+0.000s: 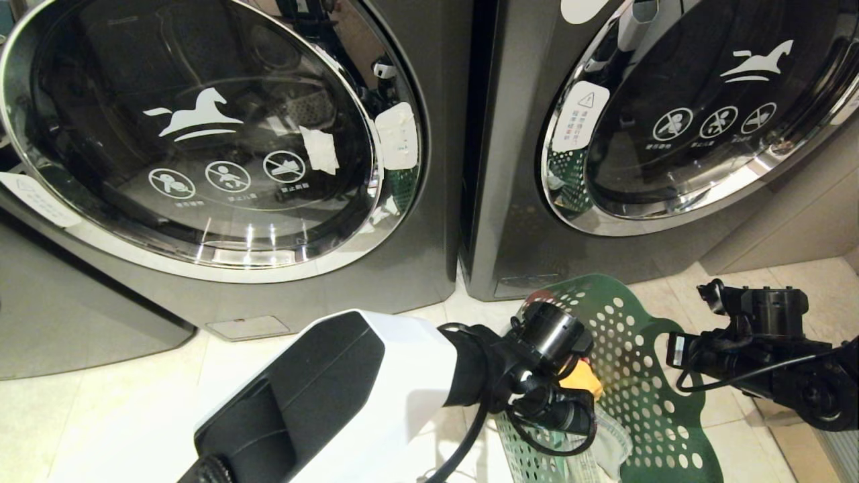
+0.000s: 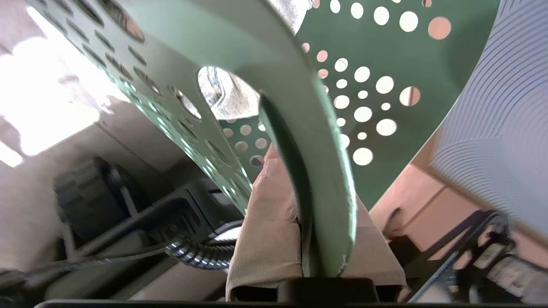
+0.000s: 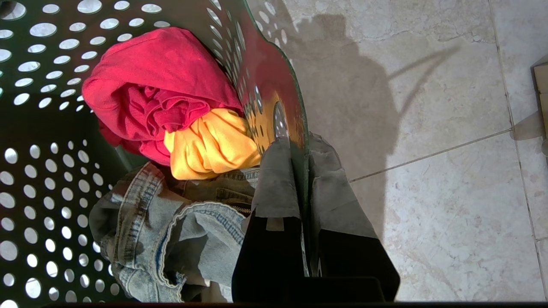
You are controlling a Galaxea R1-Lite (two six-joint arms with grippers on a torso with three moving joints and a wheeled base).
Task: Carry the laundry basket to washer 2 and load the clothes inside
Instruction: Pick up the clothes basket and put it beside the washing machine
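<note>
the left gripper (image 2: 325, 256) is clamped on the rim of the laundry basket (image 1: 637, 349), and the right gripper (image 3: 306, 239) is clenched on the opposite rim. inside the green perforated basket lie a red garment (image 3: 145, 85), a yellow garment (image 3: 209, 147) and denim jeans (image 3: 171, 231). the basket sits above the pale tiled floor (image 3: 428, 171), just before two dark grey front-load washers (image 1: 221, 147) standing side by side.

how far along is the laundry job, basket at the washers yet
Done: the laundry basket is on the floor before two grey washers. In hand: left gripper and right gripper each shut on its rim. Left: the washer door looks closed, and the red, yellow and denim clothes are in the basket.
</note>
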